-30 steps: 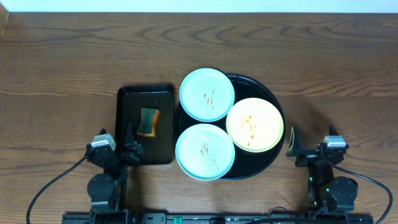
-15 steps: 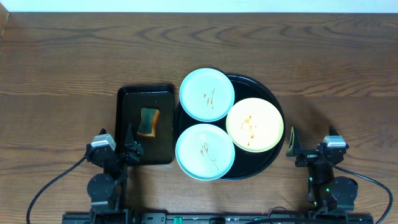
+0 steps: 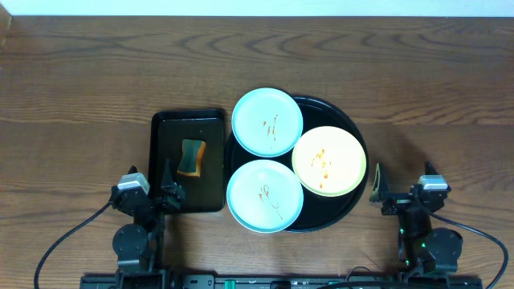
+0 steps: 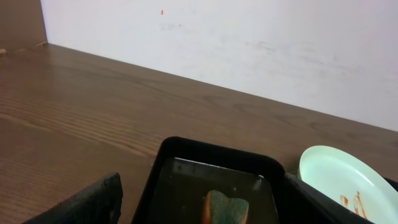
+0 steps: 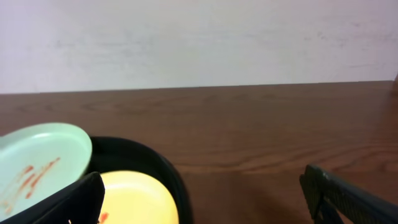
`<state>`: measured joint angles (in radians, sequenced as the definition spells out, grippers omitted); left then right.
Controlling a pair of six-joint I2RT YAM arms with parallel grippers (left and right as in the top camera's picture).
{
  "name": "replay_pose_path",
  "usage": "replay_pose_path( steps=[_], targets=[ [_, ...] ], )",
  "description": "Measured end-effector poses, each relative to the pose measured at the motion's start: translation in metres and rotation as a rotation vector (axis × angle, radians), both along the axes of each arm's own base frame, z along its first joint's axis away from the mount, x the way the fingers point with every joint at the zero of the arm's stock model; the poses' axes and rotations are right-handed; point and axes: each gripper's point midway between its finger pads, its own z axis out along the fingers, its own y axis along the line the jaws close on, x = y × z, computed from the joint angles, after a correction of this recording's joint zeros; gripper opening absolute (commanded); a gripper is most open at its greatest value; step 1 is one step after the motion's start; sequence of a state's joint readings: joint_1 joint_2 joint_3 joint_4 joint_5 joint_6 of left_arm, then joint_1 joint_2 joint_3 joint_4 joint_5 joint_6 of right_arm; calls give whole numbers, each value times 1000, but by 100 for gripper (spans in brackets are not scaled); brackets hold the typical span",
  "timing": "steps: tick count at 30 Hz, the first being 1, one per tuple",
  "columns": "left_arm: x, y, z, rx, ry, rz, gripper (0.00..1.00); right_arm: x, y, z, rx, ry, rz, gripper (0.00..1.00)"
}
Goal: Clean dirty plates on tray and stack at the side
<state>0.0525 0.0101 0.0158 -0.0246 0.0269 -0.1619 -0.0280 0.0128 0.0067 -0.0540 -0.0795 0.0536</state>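
Note:
Three sauce-streaked plates lie on the round black tray (image 3: 351, 210): a mint-blue plate (image 3: 267, 121) at the back, a mint-blue plate (image 3: 265, 195) at the front, and a pale yellow plate (image 3: 329, 160) at the right. My left gripper (image 3: 154, 186) is open and empty at the near left, by the near corner of the small rectangular tray. My right gripper (image 3: 399, 191) is open and empty at the near right, beside the round tray. The back plate shows in the left wrist view (image 4: 345, 180). The right wrist view shows the back plate (image 5: 40, 162), the yellow plate (image 5: 140, 196) and the tray rim (image 5: 168, 177).
A small black rectangular tray (image 3: 165, 128) left of the round tray holds a green and orange sponge (image 3: 191, 156), which also shows in the left wrist view (image 4: 225, 207). A white wall bounds the table's far edge.

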Motion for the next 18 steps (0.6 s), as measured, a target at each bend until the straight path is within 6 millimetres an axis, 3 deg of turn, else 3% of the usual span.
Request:
replay_pose_path(
  steps=[9, 14, 18],
  targets=[
    [-1, 0, -2, -26, 24, 3, 80, 0, 4, -1, 62, 10, 18, 99],
    [-2, 1, -12, -31, 130, 8, 80, -4, 6, -5, 74, 69, 29, 99],
    [-2, 1, 8, -36, 227, 10, 80, -8, 12, 1, 82, 159, 59, 99]
  ],
)
